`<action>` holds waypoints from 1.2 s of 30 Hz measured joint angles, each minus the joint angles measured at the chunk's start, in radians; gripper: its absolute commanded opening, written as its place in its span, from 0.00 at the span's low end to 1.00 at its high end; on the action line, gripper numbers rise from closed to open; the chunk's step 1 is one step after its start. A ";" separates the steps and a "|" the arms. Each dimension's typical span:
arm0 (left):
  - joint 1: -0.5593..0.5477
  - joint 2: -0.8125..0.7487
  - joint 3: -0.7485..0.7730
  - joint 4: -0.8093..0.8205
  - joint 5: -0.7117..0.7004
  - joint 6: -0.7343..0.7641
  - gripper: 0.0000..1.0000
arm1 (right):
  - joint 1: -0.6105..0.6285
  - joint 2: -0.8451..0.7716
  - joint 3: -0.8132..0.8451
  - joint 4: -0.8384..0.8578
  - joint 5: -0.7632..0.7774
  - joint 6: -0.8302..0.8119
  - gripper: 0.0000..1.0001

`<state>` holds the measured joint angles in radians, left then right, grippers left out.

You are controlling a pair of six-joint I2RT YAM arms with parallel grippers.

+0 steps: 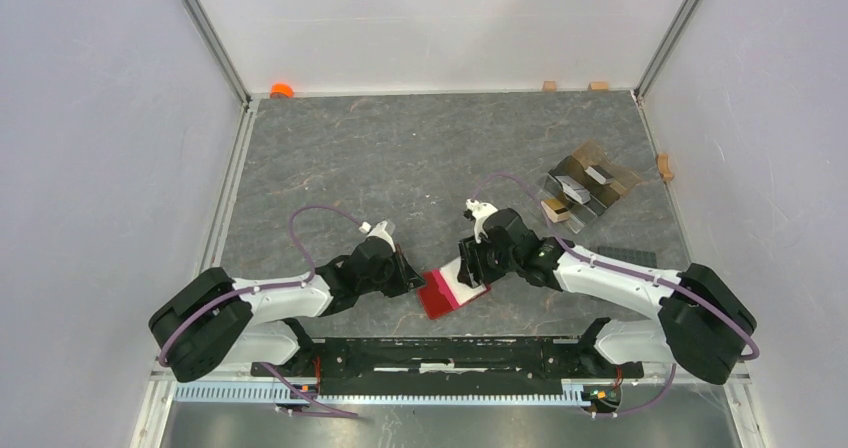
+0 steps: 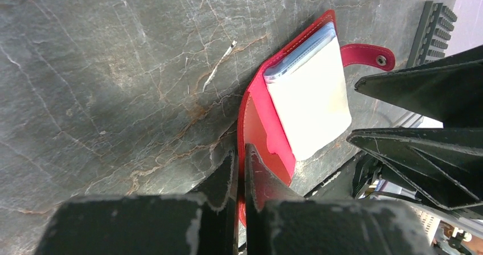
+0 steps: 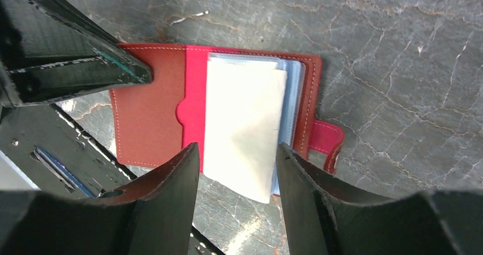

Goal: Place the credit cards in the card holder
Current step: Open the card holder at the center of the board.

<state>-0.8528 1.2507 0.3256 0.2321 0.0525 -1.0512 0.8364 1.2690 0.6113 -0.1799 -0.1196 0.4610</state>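
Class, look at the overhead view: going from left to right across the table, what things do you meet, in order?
Orange object → left gripper → red card holder → clear tray → tan block by the right wall.

Card holder [image 1: 448, 293] lies on table [image 1: 400, 158], toward near edge.

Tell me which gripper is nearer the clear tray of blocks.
Right. The right gripper hangs open over the red holder, with the tray beyond it, farther out and to the right. The left gripper, shut on the holder's left edge, is farther away.
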 measured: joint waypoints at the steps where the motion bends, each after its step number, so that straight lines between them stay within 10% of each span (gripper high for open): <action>1: 0.000 0.003 0.000 0.001 0.000 0.001 0.02 | -0.007 0.003 -0.003 0.000 -0.008 0.000 0.57; 36: 0.000 0.056 0.012 0.010 0.001 0.025 0.02 | -0.044 -0.059 -0.098 0.151 -0.232 0.085 0.53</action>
<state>-0.8528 1.3071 0.3378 0.2420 0.0532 -1.0264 0.7921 1.2102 0.5129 -0.0284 -0.3519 0.5457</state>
